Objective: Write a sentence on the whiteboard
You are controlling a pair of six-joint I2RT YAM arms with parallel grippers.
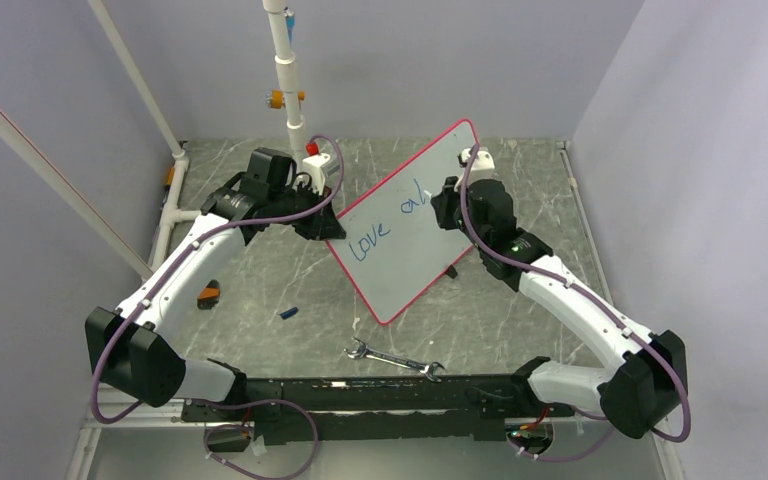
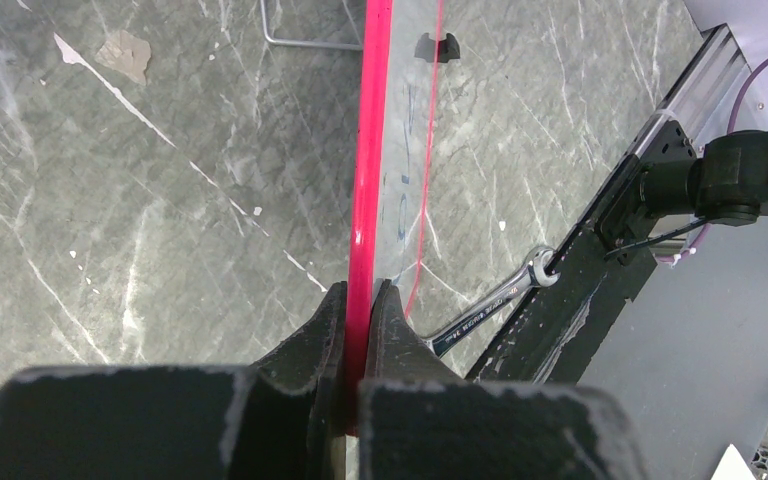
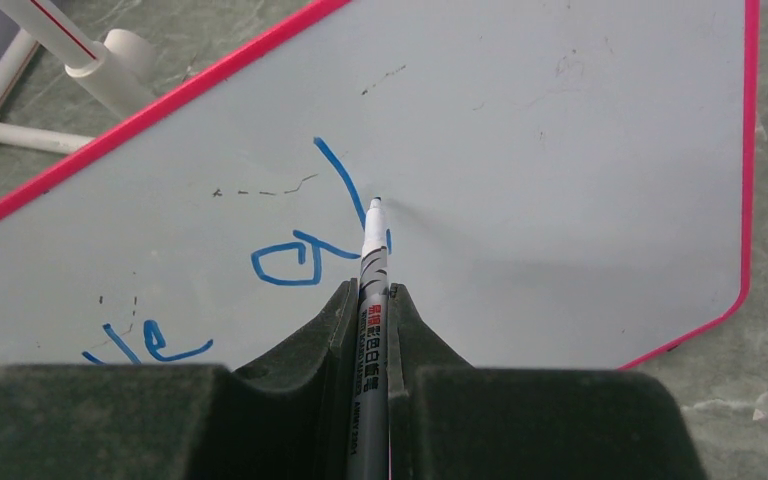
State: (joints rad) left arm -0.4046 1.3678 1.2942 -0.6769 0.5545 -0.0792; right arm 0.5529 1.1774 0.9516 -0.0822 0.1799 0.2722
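Note:
The whiteboard [image 1: 410, 272], white with a red-pink rim, is tilted up off the table in the middle of the top view. My left gripper [image 1: 328, 226] is shut on its left edge; in the left wrist view the jaws [image 2: 360, 295] pinch the red rim [image 2: 373, 150]. My right gripper [image 1: 447, 210] is shut on a grey marker [image 3: 373, 262], and the marker's tip [image 3: 376, 203] is just off the board [image 3: 560, 150]. The sentence [image 1: 388, 224] reads "love" and "al" in blue. Up close, an "a" [image 3: 290, 262] and a long stroke [image 3: 345, 180] show.
A steel wrench [image 1: 393, 358] lies near the front rail [image 1: 360, 385], also in the left wrist view as the wrench [image 2: 490, 305]. A blue cap [image 1: 288, 313] and an orange-black object [image 1: 208, 294] lie to the left. A white pipe stand [image 1: 290, 90] rises at the back.

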